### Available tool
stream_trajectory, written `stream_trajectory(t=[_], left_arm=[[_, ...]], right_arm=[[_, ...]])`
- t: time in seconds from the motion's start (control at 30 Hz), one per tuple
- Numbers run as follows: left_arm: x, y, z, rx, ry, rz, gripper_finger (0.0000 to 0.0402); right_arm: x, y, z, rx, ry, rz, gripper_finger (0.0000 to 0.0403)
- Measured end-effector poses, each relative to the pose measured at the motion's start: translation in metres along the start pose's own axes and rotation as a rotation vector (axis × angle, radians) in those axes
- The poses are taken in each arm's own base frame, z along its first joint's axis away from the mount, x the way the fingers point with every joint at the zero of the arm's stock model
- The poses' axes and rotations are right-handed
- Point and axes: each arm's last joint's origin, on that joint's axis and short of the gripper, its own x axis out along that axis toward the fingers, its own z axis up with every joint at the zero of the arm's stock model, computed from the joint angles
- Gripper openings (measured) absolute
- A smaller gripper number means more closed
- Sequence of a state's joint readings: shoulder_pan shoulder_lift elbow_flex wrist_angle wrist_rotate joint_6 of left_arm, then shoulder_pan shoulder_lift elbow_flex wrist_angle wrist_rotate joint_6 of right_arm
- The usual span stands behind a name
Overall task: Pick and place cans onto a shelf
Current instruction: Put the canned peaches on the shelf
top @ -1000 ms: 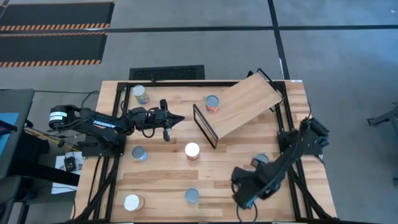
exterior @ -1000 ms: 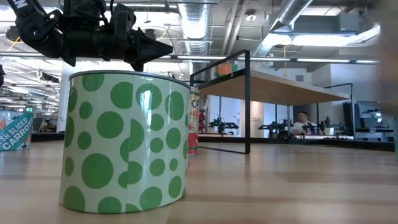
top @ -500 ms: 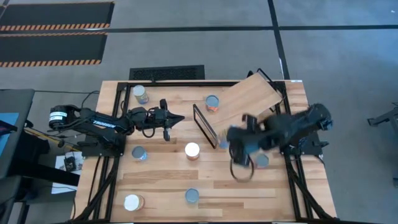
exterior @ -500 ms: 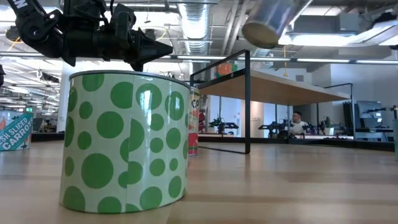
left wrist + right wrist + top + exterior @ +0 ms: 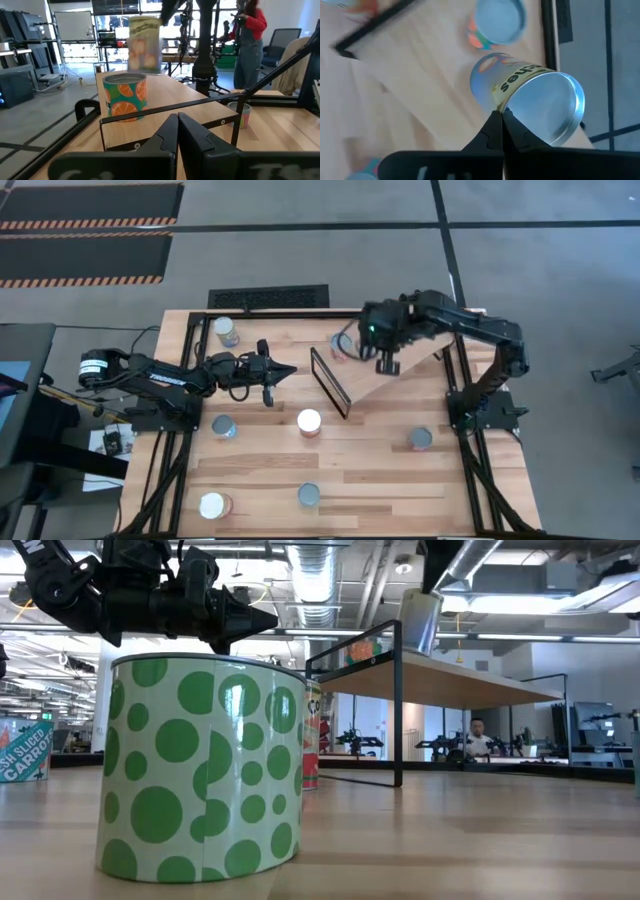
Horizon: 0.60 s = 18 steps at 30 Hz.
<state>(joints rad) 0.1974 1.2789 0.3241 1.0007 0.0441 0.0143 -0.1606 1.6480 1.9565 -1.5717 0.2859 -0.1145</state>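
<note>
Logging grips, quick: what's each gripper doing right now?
Left gripper: shut, empty, above the table.
Right gripper: shut on a can, over the shelf.

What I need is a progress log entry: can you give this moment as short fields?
left claw: shut, empty, hovering beside the shelf
right claw: shut on the carried can, above the shelf
on shelf: one orange-patterned can
other cans: six, off the shelf
</note>
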Motion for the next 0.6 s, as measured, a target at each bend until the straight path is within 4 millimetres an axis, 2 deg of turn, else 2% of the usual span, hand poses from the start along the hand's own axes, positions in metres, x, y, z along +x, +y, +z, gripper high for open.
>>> stream_trajectory(t=[0.17, 0.43, 0.6], left_arm=[[0.000, 0.001, -0.001, 0.004, 0.007, 0.018, 0.0000], [0.000, 0.001, -0.002, 0.007, 0.018, 0.039, 0.0000], [0.000, 0.001, -0.002, 0.007, 0.020, 0.042, 0.0000]], right_arm=[[0.013, -0.020, 0.002, -0.016, 0.036, 0.000, 0.0003], [0.043, -0.026, 0.018, -0.115, 0.081, 0.027, 0.0003], [0.055, -0.030, 0.022, -0.136, 0.104, 0.011, 0.0006]])
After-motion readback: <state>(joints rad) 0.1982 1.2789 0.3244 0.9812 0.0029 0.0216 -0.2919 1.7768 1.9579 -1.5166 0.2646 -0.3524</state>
